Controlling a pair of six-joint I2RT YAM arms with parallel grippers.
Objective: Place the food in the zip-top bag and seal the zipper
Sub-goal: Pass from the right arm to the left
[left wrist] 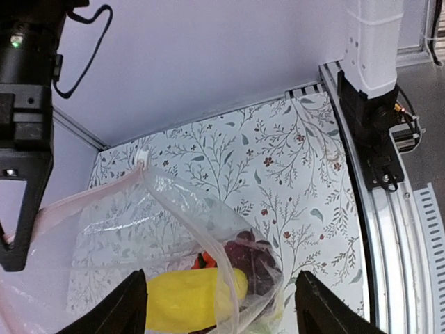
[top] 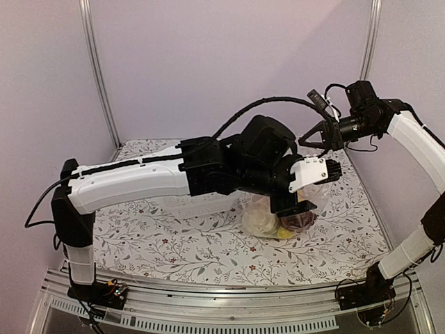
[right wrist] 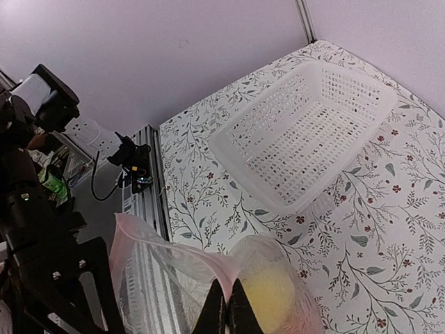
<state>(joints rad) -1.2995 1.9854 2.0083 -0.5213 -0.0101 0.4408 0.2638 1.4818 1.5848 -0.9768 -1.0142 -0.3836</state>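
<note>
If the left end effector (left wrist: 221, 296) closes here, it may pinch the bag above the yellow toy food (left wrist: 188, 300) and dark red toy grapes (left wrist: 252, 254). It would miss the thin pinkish zip strip (left wrist: 76, 198) up to its left. Its fingers are wide apart, one each side of the clear crinkly plastic bag (left wrist: 174, 223), holding nothing. The right end effector (right wrist: 228, 306) is pinched together on the bag's edge, and a hard tug could pull it free.

no readable text, labels or numbers
</note>
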